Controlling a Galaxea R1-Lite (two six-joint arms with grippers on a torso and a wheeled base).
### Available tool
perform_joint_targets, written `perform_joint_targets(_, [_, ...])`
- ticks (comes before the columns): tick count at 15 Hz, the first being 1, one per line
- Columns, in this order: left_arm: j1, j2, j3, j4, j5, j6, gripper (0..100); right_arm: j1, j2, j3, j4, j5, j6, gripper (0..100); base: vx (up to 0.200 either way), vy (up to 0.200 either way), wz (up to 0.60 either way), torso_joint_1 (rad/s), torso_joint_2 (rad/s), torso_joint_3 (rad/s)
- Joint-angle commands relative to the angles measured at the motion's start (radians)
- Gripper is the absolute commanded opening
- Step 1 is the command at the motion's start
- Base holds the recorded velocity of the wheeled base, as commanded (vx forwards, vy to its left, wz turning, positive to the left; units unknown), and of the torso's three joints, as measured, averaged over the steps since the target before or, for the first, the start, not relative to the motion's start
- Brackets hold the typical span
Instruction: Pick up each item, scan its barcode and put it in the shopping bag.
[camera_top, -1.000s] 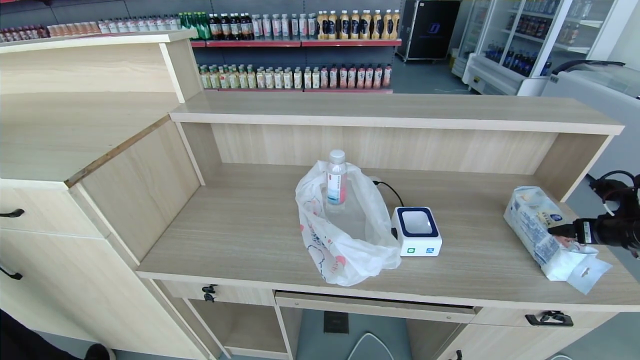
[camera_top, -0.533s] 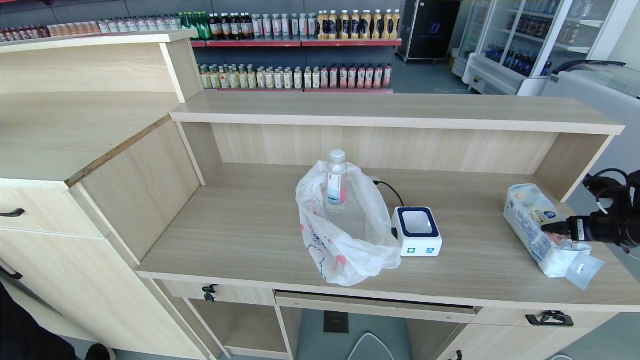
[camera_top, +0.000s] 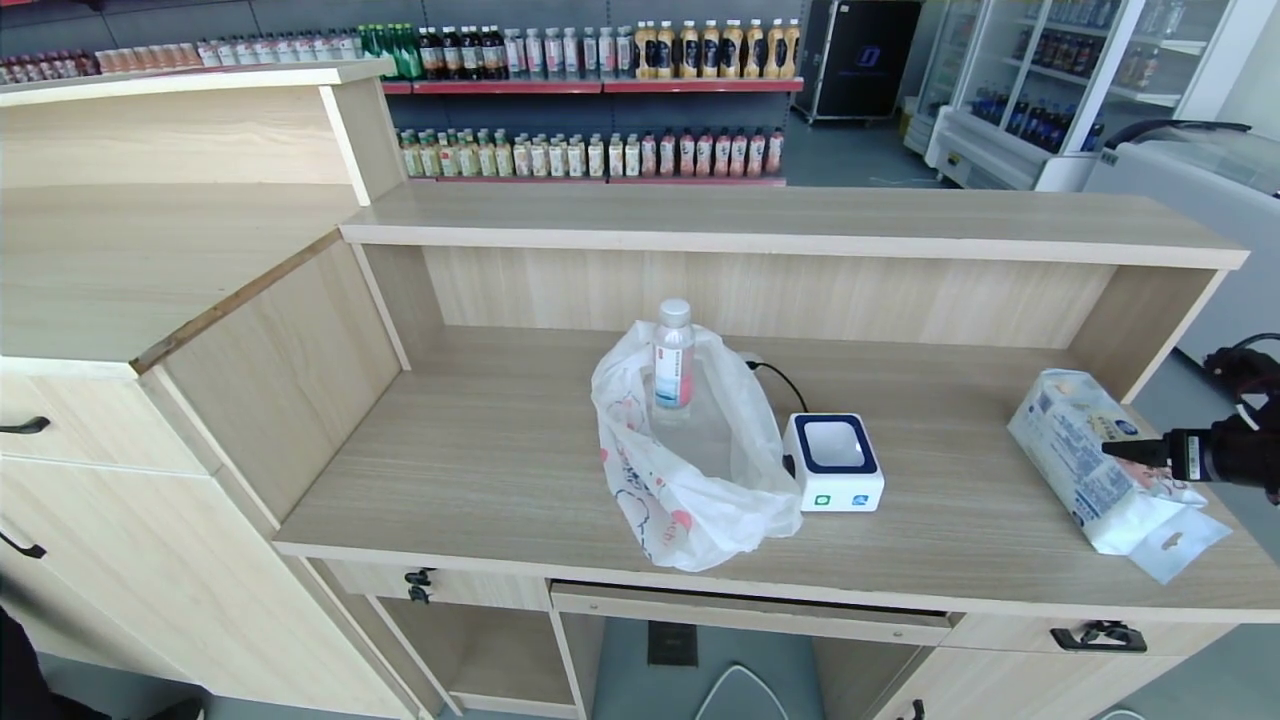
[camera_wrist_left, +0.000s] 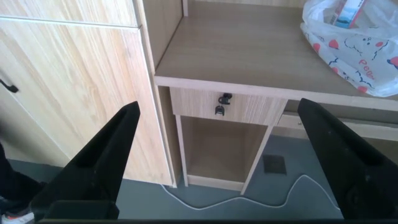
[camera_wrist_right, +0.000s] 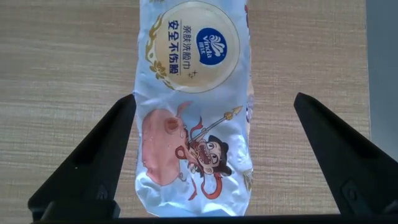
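A pale wood-grain checkout counter carried everything. Around the middle of it, closer to the front edge than the back panel, sat a crumpled white plastic shopping bag with red and blue prints, its mouth open upward. A clear plastic water bottle with a pale cap and a red-and-white label stood upright inside the bag, on the side nearer the back panel. Just beside the bag, toward the counter's right end, rested a small white box scanner with a dark blue frame around its window, and a thin black cable ran from behind it toward the back panel.

Near the front right corner, well apart from the scanner, lay a white and blue soft plastic-wrapped pack with cartoon print, lengthwise from back to front, its flat sealed tab pointing at the front edge. The right gripper hung over this pack with its two black fingers spread wide, one on each side; whether either touched the wrap could not be told.

The left gripper was raised, off the counter's front left corner, with its fingers spread and nothing between them, facing the small black lock on the drawer front.
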Motion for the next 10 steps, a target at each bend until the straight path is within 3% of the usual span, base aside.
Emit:
perform_joint_targets(1, [0.000, 0.000, 0.000, 0.000, 0.000, 0.000, 100, -0.001, -0.017, 0.004, 0.000, 0.019, -0.005, 100, 0.000, 0.000, 0.00, 0.000, 0.00, 0.000])
perform_joint_targets(10, [0.000, 0.000, 0.000, 0.000, 0.000, 0.000, 100, 0.051, 0.134, -0.021, -0.003, 0.014, -0.031, 100, 0.000, 0.000, 0.00, 0.000, 0.00, 0.000])
